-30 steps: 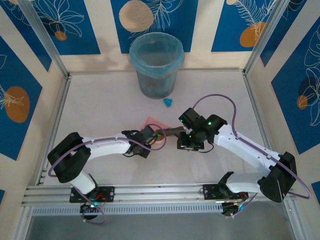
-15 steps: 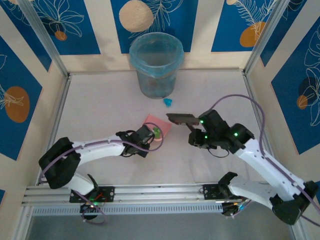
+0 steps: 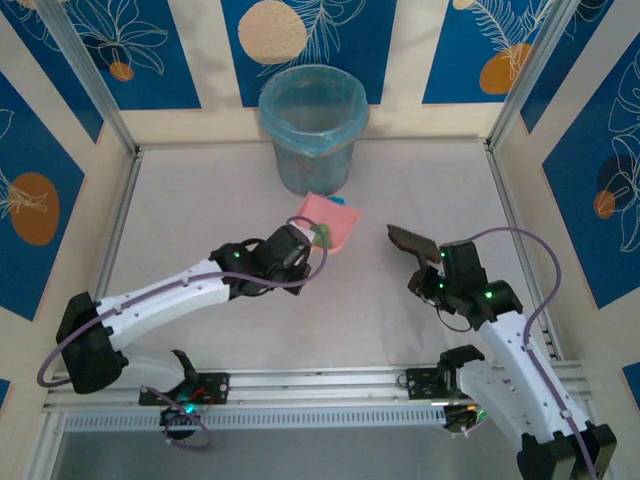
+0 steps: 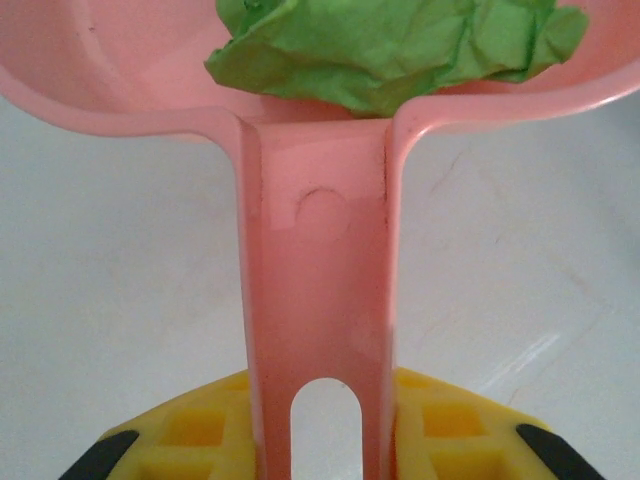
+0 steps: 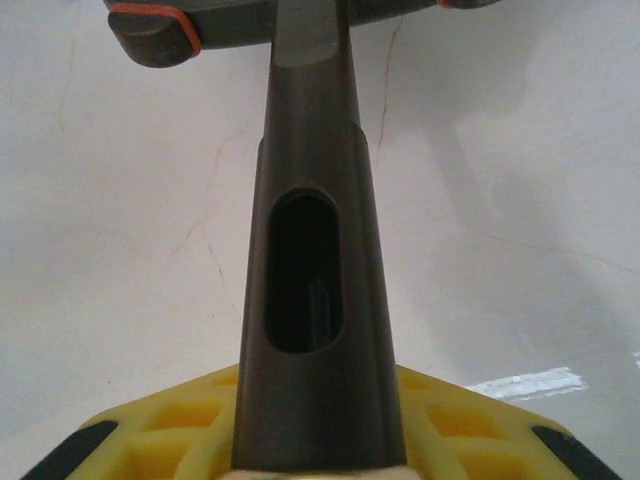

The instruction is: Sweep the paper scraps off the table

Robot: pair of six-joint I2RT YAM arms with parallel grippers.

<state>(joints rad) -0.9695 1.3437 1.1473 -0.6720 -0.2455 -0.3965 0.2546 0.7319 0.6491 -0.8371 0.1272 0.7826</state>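
paper scrap [image 4: 390, 45]: green, crumpled, lay in pink dustpan [image 4: 318, 270] | left gripper [image 4: 322, 440]: clamped dustpan handle | right gripper [image 5: 318, 435]: clamped brush [image 5: 310, 130] handle

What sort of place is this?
Most likely a robot lab's practice booth: a table framed in aluminium rails, patterned panel walls closing it in, and a left arm and right arm bolted at its near edge, holding a dustpan and brush.
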